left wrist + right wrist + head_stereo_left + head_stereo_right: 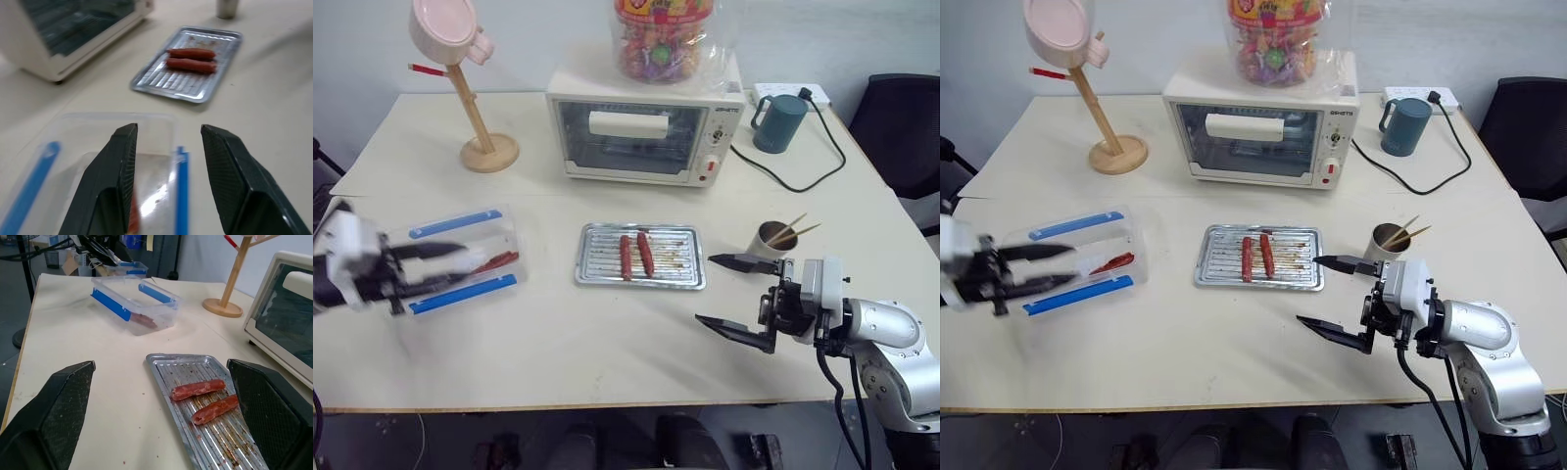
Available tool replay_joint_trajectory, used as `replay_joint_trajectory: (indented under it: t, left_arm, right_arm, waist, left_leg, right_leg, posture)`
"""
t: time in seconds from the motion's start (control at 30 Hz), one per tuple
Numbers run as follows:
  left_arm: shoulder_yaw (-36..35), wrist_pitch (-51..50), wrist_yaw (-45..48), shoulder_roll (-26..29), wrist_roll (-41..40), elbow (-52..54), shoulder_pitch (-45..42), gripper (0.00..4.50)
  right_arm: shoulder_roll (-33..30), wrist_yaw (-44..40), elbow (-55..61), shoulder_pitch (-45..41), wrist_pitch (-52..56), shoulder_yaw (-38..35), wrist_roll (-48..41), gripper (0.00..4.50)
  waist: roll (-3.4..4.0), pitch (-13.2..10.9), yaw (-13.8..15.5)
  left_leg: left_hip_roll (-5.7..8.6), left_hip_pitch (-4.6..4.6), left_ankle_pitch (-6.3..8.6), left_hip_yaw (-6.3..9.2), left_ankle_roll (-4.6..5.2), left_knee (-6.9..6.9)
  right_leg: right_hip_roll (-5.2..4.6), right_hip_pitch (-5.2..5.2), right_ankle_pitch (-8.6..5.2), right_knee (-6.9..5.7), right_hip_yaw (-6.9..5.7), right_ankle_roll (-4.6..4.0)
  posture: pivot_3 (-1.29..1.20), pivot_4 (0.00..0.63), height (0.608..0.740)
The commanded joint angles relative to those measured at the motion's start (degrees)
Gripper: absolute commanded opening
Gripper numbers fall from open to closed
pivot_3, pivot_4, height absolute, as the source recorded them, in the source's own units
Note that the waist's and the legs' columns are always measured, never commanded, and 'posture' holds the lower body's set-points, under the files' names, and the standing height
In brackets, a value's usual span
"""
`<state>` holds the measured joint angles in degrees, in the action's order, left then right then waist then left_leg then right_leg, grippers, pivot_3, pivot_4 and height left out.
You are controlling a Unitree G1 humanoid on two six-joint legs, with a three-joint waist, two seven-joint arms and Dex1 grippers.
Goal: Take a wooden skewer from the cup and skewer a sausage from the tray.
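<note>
Left eye view shows skewers [793, 230] untouched in the cup [770, 239] at three o'clock of the tray [641, 279], sausages [635, 255] unskewered, right gripper [736, 297] and left gripper [435, 266] both spread, grasping nothing.

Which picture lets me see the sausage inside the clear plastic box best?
The right wrist view: the sausage lies plain behind the clear box's wall. Both eye views show it as a small red streak; in the left wrist view a sliver peeks past a black finger.
</note>
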<state>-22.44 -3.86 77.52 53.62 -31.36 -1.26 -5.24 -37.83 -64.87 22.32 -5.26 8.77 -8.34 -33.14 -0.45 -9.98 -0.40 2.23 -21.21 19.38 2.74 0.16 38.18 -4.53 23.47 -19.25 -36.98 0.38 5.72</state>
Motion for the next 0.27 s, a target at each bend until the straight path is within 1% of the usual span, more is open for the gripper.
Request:
replay_joint_trajectory:
  t: [0.03,0.13,0.17,0.27]
  left_arm:
    - [2.6,5.4,-3.3,-5.5,3.6,12.3,10.1,2.17]
    - [2.5,7.0,-7.2,-9.0,5.6,14.2,14.5,2.17]
    - [2.3,8.7,-9.2,-11.0,6.7,14.2,16.1,2.17]
    - [2.4,10.6,-10.8,-13.0,7.3,15.6,19.4,2.17]
  right_arm:
    - [-0.9,-2.8,-1.6,-0.3,-2.1,0.5,0.1,4.5]
    - [-0.9,-3.5,-2.1,0.0,-2.4,1.2,0.6,4.5]
    - [-0.7,-3.8,-2.7,0.7,-3.4,1.4,1.4,4.5]
    - [-0.2,-3.9,-4.0,2.0,-4.9,1.6,2.6,4.5]
  waist:
    - [0.0,0.0,-0.3]
    - [-0.01,0.0,-0.3]
    - [-0.01,0.0,0.0]
    - [0.0,0.0,0.3]
  left_leg:
    - [-0.01,0.01,0.0,-0.01,0.0,-0.01]
    - [-0.05,0.0,-0.01,0.0,-0.02,-0.01]
    - [-0.05,0.01,-0.01,0.02,-0.03,0.01]
    - [-0.03,0.12,-0.02,0.0,-0.03,0.03]
  right_leg:
    - [0.01,0.01,0.0,0.06,0.0,0.0]
    - [0.07,0.03,0.0,0.09,-0.03,-0.01]
    - [0.06,0.02,-0.01,0.07,-0.04,-0.01]
    - [0.05,-0.08,-0.01,0.06,-0.02,-0.01]
  posture:
    - [0.0,0.15,0.74]
    - [0.0,0.15,0.74]
    - [0.0,0.15,0.74]
    - [0.0,0.15,0.74]
